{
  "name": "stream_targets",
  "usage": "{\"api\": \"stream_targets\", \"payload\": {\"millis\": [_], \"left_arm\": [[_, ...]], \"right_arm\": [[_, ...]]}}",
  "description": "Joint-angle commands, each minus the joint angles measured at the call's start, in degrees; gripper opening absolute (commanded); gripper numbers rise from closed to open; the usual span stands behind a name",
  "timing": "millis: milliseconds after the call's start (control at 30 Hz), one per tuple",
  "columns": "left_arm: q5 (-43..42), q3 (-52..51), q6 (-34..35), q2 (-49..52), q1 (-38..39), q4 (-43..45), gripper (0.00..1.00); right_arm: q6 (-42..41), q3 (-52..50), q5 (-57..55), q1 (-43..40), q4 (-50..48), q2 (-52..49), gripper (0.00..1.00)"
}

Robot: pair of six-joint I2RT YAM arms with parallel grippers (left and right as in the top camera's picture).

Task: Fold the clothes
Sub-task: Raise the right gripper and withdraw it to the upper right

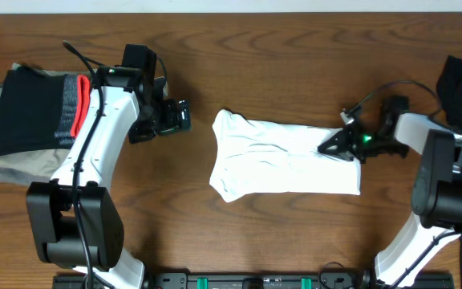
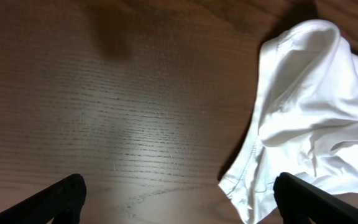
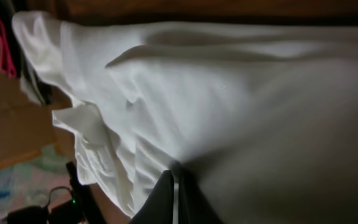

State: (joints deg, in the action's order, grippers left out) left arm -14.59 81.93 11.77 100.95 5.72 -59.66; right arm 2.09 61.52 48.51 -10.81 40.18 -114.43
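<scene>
White cotton, soft and wrinkled: the T-shirt (image 1: 283, 160) lies in the middle of the wooden table (image 1: 295, 48), already doubled into a long band. Seen from above, its long axis runs from 9 o'clock to 3 o'clock, and the end at 9 o'clock is a little wider. Which end is the neck I cannot tell, only a stitched hem shows on that side.

The right gripper (image 1: 333, 146) sits on the 3 o'clock end of the band. Its fingers are pressed together, and in the right wrist view the cloth runs into them, so it seems to pinch a thin fold of the T-shirt. From these fingers the rest of the cloth stretches away toward 9 o'clock.

The left gripper (image 1: 179, 118) hangs over bare wood just beside the 9 o'clock end, not touching it, with fingers spread wide and nothing between them. For this arm the cloth lies toward 3 o'clock.

I judge the next fold must bring one short end across to the other, along this axis
</scene>
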Motion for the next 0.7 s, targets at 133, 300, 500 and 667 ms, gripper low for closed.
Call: {"api": "stream_targets", "payload": {"millis": [133,300,500,667], "left_arm": [[0.70,-0.61,-0.35,-0.63,-0.17,0.00,0.98],[0.66,-0.61,-0.35,-0.57,-0.17,2.01,0.98],[-3.52,-0.76,-1.68,0.83,-0.17,2.91,0.98],[-11.13,-1.60,-4.72,4.15,-0.17,5.40,0.98]], "right_arm": [[-2.51,10.51,-16.37,-4.02,11.26,15.47,0.29],[-2.99,14.69,-17.68,-3.96,16.24,24.11,0.99],[-4.50,14.67,-17.94,-3.96,18.58,28.37,0.99],[-5.27,14.67,-17.92,-3.89,19.69,28.37,0.99]]}}
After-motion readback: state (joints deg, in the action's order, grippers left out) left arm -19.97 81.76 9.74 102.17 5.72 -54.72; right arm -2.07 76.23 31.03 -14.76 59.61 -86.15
